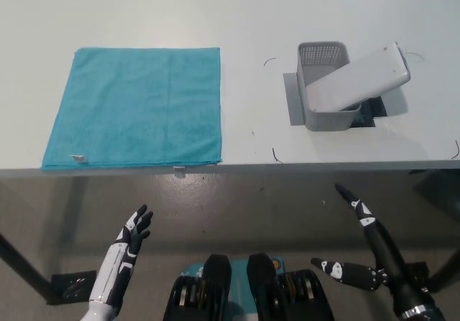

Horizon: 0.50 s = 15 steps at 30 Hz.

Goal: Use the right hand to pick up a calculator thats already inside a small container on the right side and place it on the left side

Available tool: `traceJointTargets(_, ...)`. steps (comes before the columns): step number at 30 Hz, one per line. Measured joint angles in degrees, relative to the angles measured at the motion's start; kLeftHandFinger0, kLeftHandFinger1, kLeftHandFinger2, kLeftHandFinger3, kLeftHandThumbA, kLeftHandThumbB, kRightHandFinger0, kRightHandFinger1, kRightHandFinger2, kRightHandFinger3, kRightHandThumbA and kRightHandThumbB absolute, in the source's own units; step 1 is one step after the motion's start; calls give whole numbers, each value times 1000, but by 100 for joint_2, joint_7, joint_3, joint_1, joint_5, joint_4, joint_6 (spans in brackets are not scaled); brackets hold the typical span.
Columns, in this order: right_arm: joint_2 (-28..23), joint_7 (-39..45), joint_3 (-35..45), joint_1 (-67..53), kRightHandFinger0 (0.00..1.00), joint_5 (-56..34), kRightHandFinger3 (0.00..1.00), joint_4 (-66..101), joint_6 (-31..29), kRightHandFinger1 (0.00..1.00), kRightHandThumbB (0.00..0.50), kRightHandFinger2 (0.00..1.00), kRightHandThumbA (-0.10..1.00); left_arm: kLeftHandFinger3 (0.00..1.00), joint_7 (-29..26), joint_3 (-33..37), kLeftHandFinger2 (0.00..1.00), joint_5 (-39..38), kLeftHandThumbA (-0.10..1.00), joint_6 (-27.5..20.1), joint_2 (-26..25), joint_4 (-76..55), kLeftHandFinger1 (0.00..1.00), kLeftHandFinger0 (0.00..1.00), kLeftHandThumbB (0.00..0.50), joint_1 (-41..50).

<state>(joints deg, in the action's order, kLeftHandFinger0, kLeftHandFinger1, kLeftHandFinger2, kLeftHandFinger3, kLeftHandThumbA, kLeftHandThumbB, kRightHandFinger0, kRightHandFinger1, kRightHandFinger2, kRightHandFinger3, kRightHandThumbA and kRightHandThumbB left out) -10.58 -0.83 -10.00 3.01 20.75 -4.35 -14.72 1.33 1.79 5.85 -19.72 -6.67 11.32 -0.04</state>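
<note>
A light grey calculator (358, 78) lies back-side up, tilted across a small grey basket (321, 57) on the table's right side, its right end sticking out over the basket's rim. My black right hand (366, 245) hangs below the table's front edge at the lower right, open, fingers spread, holding nothing. My white left hand (129, 243) rests at the lower left, below the table edge, open as well. Both hands are well short of the basket.
A teal cloth (136, 105) is spread flat on the left half of the white table (251, 19). A dark grey mat (293, 100) lies under the basket. The table's front edge (237, 166) runs across the middle of the picture.
</note>
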Motion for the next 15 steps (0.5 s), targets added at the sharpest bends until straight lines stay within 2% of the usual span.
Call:
traceJointTargets(2,-34,33,0,-50,1000,223,1000,302,102,1000,429,1000,743,1000,0,0,1000,0,1000,2,0,5,1000,1000,0,0)
traceJointTargets(4,-65,84,2,-69,1000,465,1000,621,216,1000,431,1000,722,1000,1,0,1000,0,1000,2,1,12,1000,1000,0,0)
traceJointTargets(7,-105,214,8,-52,1000,823,1000,1151,397,1000,439,1000,781,1000,1,0,1000,0,1000,3,0,16,1000,1000,0,1)
traceJointTargets(11,-162,451,29,106,1000,1310,1000,1733,636,1000,451,1000,796,1000,1,0,1000,0,1000,4,1,19,1000,1000,10,1)
traceJointTargets(13,-212,576,46,272,1000,1544,1000,1940,746,1000,443,1000,771,1000,1,0,1000,0,1000,3,0,22,1000,1000,8,1)
traceJointTargets(15,-277,730,60,489,1000,1796,1000,2078,882,1000,437,1000,799,1000,1,0,1000,0,1000,3,0,22,1000,1000,0,1)
